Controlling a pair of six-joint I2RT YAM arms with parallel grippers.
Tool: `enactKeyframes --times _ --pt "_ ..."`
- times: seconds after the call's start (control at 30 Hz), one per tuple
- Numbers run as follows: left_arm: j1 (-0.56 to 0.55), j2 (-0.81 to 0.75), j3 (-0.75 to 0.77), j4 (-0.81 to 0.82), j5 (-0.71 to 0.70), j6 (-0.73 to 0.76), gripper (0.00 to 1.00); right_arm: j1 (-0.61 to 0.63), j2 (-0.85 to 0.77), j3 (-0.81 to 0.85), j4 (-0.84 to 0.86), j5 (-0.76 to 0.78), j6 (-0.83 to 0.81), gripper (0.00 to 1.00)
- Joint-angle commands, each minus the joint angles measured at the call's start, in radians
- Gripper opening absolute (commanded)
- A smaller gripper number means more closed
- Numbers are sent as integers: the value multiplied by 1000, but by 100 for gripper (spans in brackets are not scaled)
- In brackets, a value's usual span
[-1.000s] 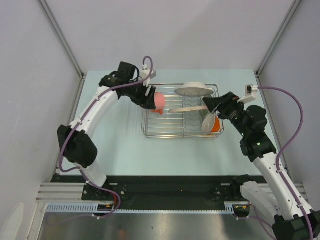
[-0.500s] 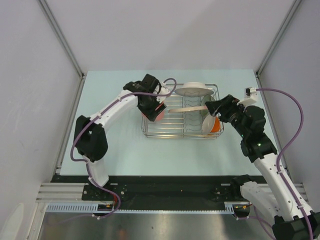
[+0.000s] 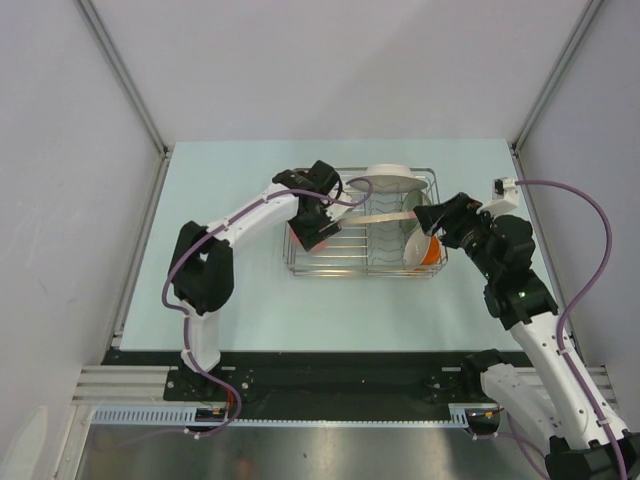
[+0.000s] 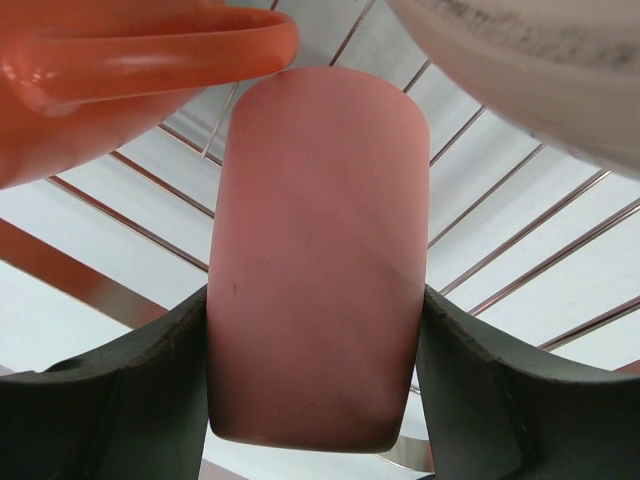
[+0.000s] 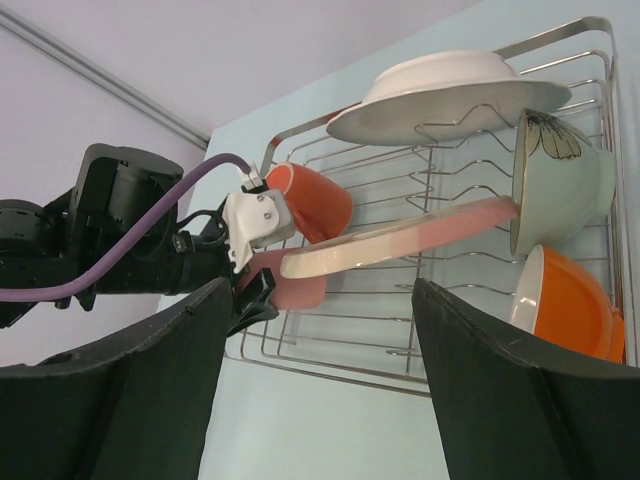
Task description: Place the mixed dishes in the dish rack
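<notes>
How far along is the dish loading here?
Done: the large whitish plate, pink plate, pale green bowl, orange bowl and orange mug sit in the silver wire dish rack. In hand: the left gripper clamps the pink tumbler at the rack's left end. Left: release it there. The right gripper hangs open and empty beside the rack.

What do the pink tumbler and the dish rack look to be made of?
The pink tumbler looks like matte plastic or silicone: even, dull surface with faint specks, no glare. The dish rack looks like polished or chromed metal wire: thin rods with bright glints.
</notes>
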Motion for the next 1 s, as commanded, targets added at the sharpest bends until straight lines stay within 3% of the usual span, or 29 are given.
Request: enactKeyframes --times 0.0,0.2,0.53,0.67,0.73,0.8,0.97 --pt "-9 4 59 -19 -39 36 44 -5 -19 -10 9 13 -11 78" --pt "-23 1 62 -18 -51 47 78 -5 -34 -25 8 15 -9 78" --pt "-33 8 54 -35 -42 68 82 -4 -48 -33 0 19 -8 78" --pt "-37 4 62 -37 -42 67 88 -5 -50 -39 3 13 -3 78" --pt "-37 -1 66 -34 -48 65 98 -5 -53 -42 6 9 -3 78" --pt "-37 -10 74 -32 -57 61 100 -5 -54 -44 5 7 -6 78" --pt "-37 -45 107 -5 -128 61 100 -5 -53 -49 -9 25 -37 86"
